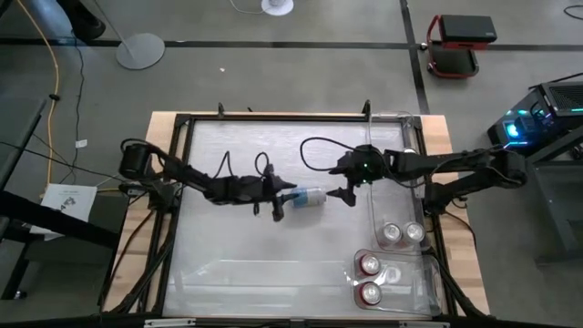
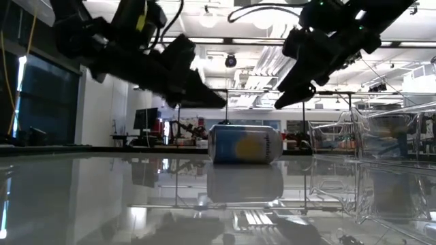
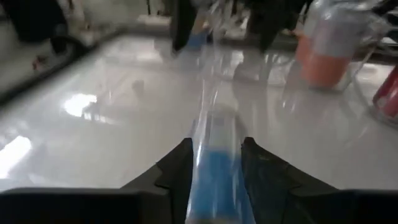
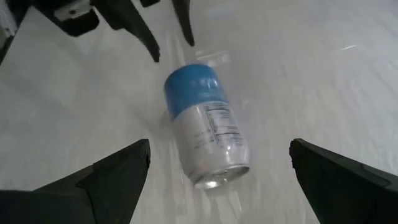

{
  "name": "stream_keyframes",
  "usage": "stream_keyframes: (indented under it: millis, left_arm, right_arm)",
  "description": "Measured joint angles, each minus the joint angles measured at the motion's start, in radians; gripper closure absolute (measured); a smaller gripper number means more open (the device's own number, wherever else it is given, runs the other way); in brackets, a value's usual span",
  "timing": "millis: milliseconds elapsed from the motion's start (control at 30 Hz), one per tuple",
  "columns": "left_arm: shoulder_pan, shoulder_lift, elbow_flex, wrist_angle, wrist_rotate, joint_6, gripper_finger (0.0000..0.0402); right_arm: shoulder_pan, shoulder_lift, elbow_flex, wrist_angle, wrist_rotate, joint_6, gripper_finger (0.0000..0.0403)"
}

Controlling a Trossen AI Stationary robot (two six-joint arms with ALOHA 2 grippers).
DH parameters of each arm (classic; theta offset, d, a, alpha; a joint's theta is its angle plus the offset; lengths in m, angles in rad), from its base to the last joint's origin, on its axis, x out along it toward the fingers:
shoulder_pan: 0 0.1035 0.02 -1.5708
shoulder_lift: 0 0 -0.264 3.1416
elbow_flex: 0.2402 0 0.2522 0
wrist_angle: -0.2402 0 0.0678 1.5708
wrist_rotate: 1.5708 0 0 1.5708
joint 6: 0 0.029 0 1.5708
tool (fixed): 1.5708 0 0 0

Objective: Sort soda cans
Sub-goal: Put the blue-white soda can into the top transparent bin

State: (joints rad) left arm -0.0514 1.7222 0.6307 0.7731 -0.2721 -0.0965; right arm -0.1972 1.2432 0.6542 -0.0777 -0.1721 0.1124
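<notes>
A silver-white soda can with a blue end lies on its side mid-table, also plain in the low view and the right wrist view. My left gripper is open just left of it, fingertips raised above its blue end. In the left wrist view the can is a blurred blue-white streak between my fingers. My right gripper is open wide, hovering above the can's right, silver-topped end. Two silver cans and two red cans stand upright in bins.
Two clear plastic bins sit along the table's right side: a long one holding the silver cans, and one nearer the near edge holding the red cans. Cables loop over the far half of the glossy tabletop. A black frame rims the table.
</notes>
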Motion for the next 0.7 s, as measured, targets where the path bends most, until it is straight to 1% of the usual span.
stream_keyframes:
  millis: [67, 100, 200, 267, 367, 400, 467, 567, 633, 700]
  left_arm:
    - [-0.009, -0.005, 0.041, -0.044, 0.011, 0.066, 0.0283]
    - [-0.011, -0.007, 0.069, -0.101, 0.032, 0.086, 0.0279]
    - [0.01, -0.006, 0.227, -0.399, 0.127, 0.119, 0.0247]
    - [0.03, 0.0, 0.354, -0.635, 0.163, 0.142, 0.0216]
    - [0.054, 0.036, 0.519, -0.908, 0.187, 0.165, 0.0167]
    - [0.059, 0.054, 0.564, -0.961, 0.198, 0.178, 0.015]
    - [0.069, 0.084, 0.636, -1.01, 0.238, 0.201, 0.0117]
    - [0.086, 0.155, 0.725, -1.099, 0.32, 0.208, 0.0073]
    - [0.096, 0.214, 0.782, -1.202, 0.333, 0.211, 0.0049]
    - [0.106, 0.276, 0.851, -1.295, 0.318, 0.19, 0.0032]
  right_arm:
    - [0.001, 0.002, 0.009, -0.002, -0.003, -0.008, 0.0028]
    - [0.001, 0.001, 0.015, 0.0, -0.004, -0.008, 0.0028]
    - [0.001, -0.023, 0.032, -0.047, 0.0, -0.008, 0.0028]
    - [0.001, -0.044, 0.048, -0.093, 0.013, -0.008, 0.0028]
    - [0.001, -0.08, 0.057, -0.178, 0.034, -0.008, 0.0028]
    - [0.002, -0.093, 0.057, -0.199, 0.045, -0.008, 0.0028]
    - [0.002, -0.116, 0.057, -0.241, 0.068, -0.004, 0.0028]
    - [0.004, -0.136, 0.057, -0.277, 0.084, 0.01, 0.0028]
    - [0.017, -0.14, 0.057, -0.281, 0.087, 0.01, 0.0028]
    - [0.033, -0.144, 0.057, -0.298, 0.095, 0.007, 0.0028]
